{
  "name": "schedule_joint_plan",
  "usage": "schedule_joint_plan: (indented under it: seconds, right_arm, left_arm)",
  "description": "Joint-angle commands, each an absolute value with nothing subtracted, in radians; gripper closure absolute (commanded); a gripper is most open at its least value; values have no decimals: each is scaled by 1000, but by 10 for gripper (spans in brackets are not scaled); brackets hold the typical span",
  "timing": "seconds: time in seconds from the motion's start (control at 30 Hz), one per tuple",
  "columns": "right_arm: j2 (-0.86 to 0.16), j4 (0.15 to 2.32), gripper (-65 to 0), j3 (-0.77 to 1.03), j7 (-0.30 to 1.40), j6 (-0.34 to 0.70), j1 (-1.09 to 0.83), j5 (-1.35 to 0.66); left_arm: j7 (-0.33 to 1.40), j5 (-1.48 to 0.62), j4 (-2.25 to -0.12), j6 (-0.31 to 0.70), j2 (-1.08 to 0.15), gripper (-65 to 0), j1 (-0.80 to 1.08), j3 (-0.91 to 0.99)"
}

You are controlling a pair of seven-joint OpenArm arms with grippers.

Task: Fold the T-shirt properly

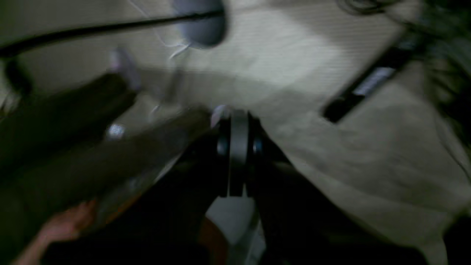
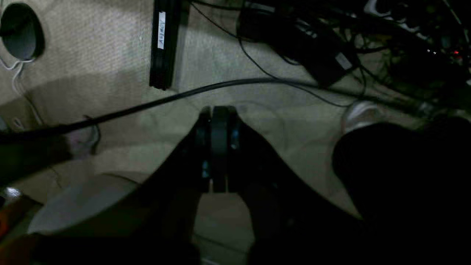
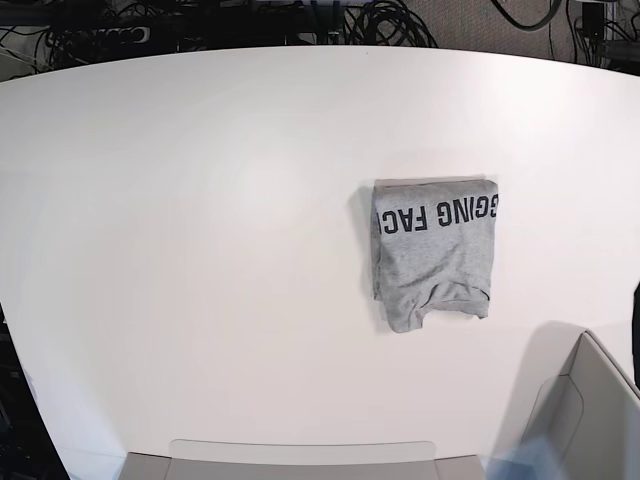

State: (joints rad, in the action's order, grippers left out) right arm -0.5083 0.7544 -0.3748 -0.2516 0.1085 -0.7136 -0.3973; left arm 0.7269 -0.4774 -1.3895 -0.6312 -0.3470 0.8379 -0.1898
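The T-shirt lies folded right of middle on the table, but its bumpy bottom edge could flop open if either closed, empty tool bumps it.

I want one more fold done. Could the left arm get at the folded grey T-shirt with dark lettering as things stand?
Probably yes: the folded grey cotton T-shirt lies alone on the white table, nothing over it. The shut left gripper looks off the table, above carpet.
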Motion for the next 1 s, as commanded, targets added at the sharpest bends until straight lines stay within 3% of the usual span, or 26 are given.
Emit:
schedule_joint_plan:
  seconds: [0.0,0.13,0.43,0.73,0.97]
  right_arm:
    - [-521,736,0,-386,-260,113,-708,-400]
    - [-510,611,0,-417,-259,113,-608,-401]
    - [-420,309,0,-487,-259,113,-387,-398]
    - [-397,168,0,-522,-255,110,-231,-400]
    - [-357,105,0,-516,-160,105,-147,-407]
  left_arm:
    - [717,-483,-1363,-634,-346,0,839,-193]
    - [670,-484,-1231,-630,-346,0,789,-193]
    - [532,-487,-745,-427,-338,0,573,-199]
    - [-13,-484,-87,-297,-314,0,354,-202]
    - [4,-484,-87,-289,-303,0,325,-202]
